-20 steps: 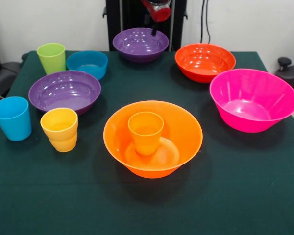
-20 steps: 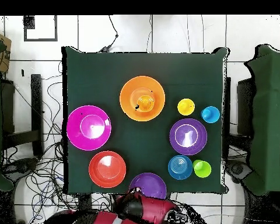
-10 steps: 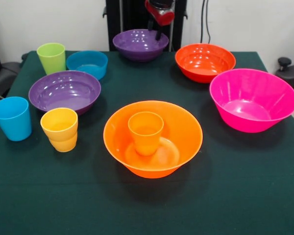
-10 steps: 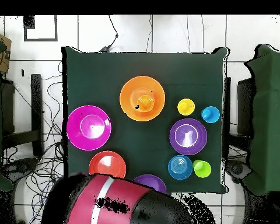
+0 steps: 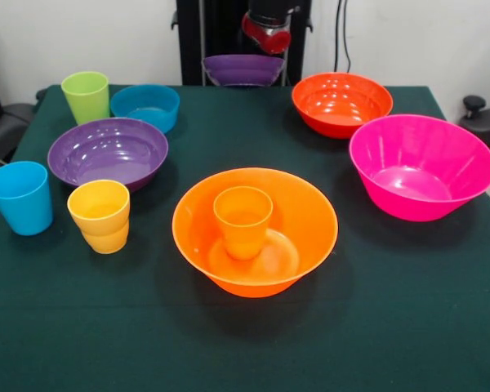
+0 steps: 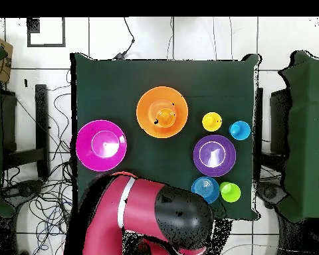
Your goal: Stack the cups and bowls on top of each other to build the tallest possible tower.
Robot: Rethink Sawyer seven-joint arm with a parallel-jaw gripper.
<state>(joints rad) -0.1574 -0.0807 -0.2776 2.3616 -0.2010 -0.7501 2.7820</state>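
While the gripper [image 5: 265, 37] grips its rim, the purple bowl [image 5: 242, 69] hangs level, opening upward, above the table [image 5: 392, 327].

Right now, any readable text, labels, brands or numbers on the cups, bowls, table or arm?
None: no readable text in either view.
The glossy plastic cups and bowls, such as the wide orange plastic bowl and the lime green plastic cup, are plain.
The dark green tablecloth bears no marks.
The red and black arm shows no legible label.

Wall: plain white behind the table [image 5: 82, 37]
Table: dark green cloth [image 5: 408, 327] covers it
Floor: pale tiles [image 6: 189, 36], tangled black cables [image 6: 52, 126]
Sides: dark furniture [image 6: 308, 133] flanks the table
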